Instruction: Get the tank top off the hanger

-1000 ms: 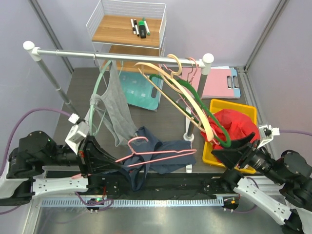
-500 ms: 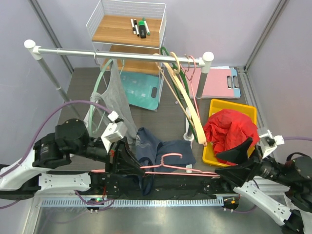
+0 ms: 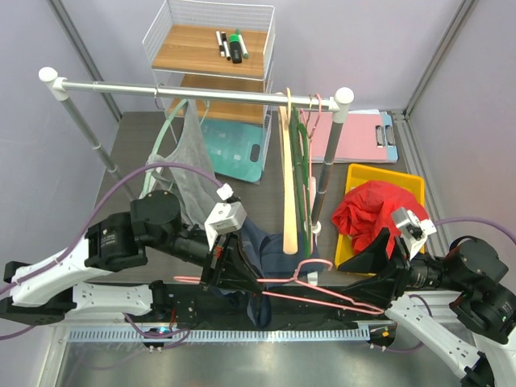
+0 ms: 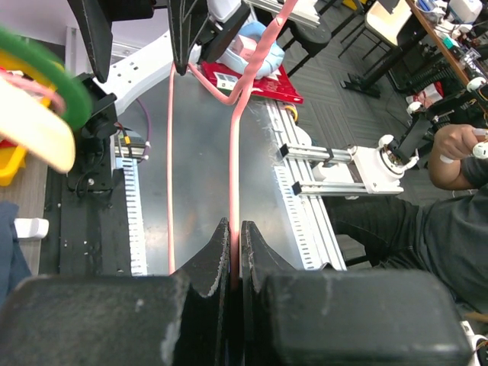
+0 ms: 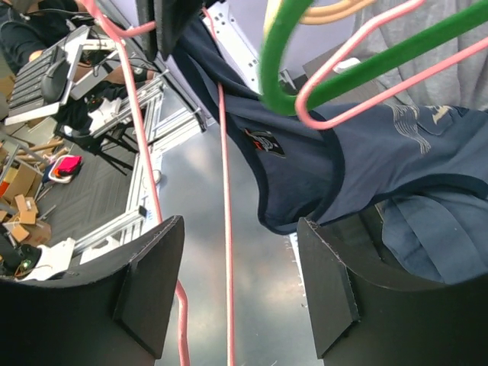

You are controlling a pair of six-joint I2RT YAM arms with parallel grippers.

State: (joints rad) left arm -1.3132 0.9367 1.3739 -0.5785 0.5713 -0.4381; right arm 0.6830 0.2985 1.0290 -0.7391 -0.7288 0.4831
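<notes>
Count:
- Two arms.
- Five hangers: one pink hanger (image 4: 233, 168) in the grip, and four on the rail (image 3: 201, 90) (mint, cream, green, pink).
- Two tank tops: a navy tank top (image 3: 256, 242) and a grey tank top (image 3: 192, 173) on the mint hanger.
- One red cloth (image 3: 375, 214) in one yellow bin (image 3: 387, 171).

Left gripper (image 3: 219, 270): fingers pressed together, pinching the pink hanger's wire.

Right gripper (image 5: 238, 252): fingers spread. The wire runs through the gap between them and neither pad is clamped on it.

The navy tank top sits low near the table's front. It is bunched just beyond the left gripper and well to the left of the right gripper, touching neither finger there. One pink wire runs along its edge. Whether a strap is threaded on the hanger cannot be told.
</notes>
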